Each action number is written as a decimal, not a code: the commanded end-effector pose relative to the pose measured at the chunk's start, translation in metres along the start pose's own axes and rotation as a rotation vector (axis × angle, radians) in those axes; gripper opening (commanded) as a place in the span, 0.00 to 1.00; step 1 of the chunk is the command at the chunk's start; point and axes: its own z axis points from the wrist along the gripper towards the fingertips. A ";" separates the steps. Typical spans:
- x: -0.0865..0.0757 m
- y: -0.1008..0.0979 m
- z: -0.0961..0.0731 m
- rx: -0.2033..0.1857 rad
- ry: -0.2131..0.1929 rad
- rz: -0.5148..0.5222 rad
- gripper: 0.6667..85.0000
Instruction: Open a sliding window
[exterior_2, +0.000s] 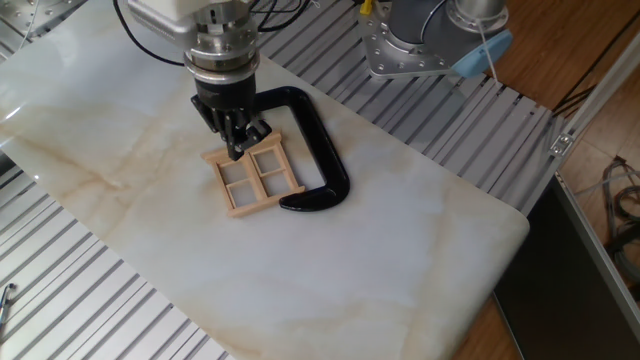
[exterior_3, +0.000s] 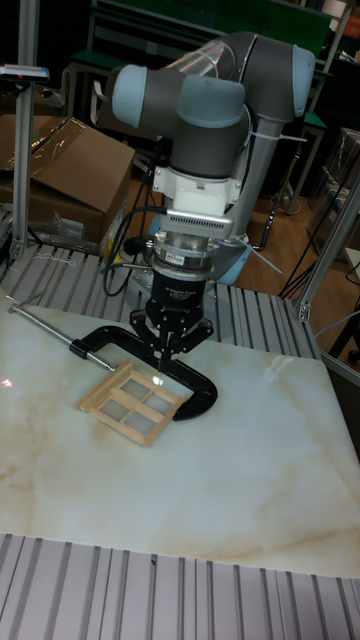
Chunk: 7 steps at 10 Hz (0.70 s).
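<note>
Fixed view: sliding window (exterior_2: 253, 178), light-tan wooden frame with four panes, flat on marble table (exterior_2: 420, 240), black C-clamp (exterior_2: 318, 150) curving round its 3 o'clock side | gripper (exterior_2: 239, 147) at window's 12 o'clock edge, fingers close together, grasp unclear | Tall fixed view: window (exterior_3: 133, 388) beneath gripper (exterior_3: 162, 372), clamp (exterior_3: 197, 391) behind; fingers nearly closed, contact indiscernible.

- Fixed view — high, angled down across the marble table (exterior_2: 420, 230); arm base in the upper right of the frame.
- Tall fixed view — lower, facing the arm (exterior_3: 205, 110) head-on, nearer.
- Both share the table centre, the sliding window (exterior_2: 253, 177) and the black clamp (exterior_2: 318, 150).
</note>
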 end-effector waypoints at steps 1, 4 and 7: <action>-0.002 -0.007 0.008 -0.029 -0.023 -0.031 0.00; -0.006 -0.005 0.017 -0.051 -0.062 -0.062 0.00; -0.007 -0.008 0.017 -0.043 -0.063 -0.069 0.00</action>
